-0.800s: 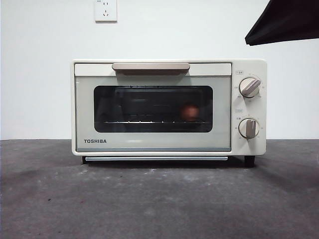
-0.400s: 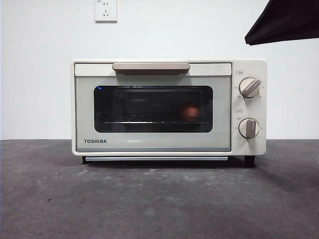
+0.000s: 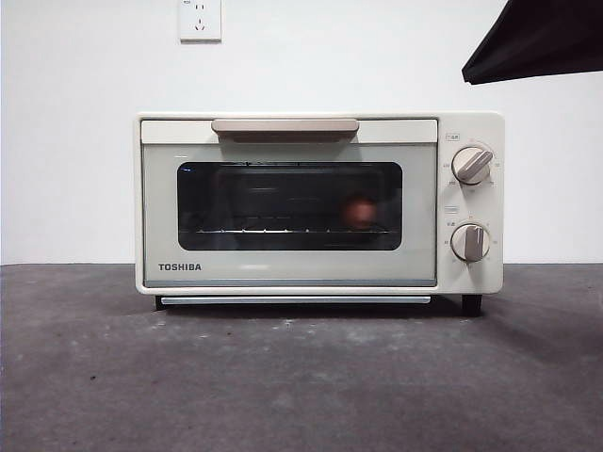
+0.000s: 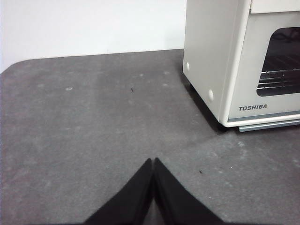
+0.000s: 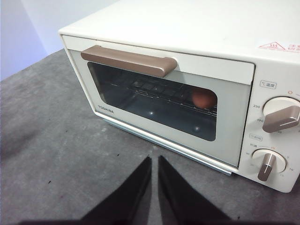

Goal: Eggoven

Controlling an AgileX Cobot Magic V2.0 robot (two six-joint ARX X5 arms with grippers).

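Note:
The cream TOSHIBA toaster oven [image 3: 292, 273] stands on the dark table with its door closed. The orange-brown egg [image 3: 359, 212] lies on the rack inside, seen through the dark window toward the knob side; it also shows in the right wrist view [image 5: 203, 99]. My right gripper [image 5: 154, 160] is shut and empty, hovering above the table in front of the oven [image 5: 187, 28]; its arm shows as a black shape at the top right of the front view [image 3: 537, 42]. My left gripper [image 4: 153, 161] is shut and empty, low over the table beside the oven's corner [image 4: 211, 61].
The oven has a beige handle [image 3: 285, 126] and two knobs [image 3: 472, 164] [image 3: 469, 242]. A wall socket [image 3: 200, 19] is on the white wall behind. Grey tabletop [image 3: 301, 386] lies in front of the oven.

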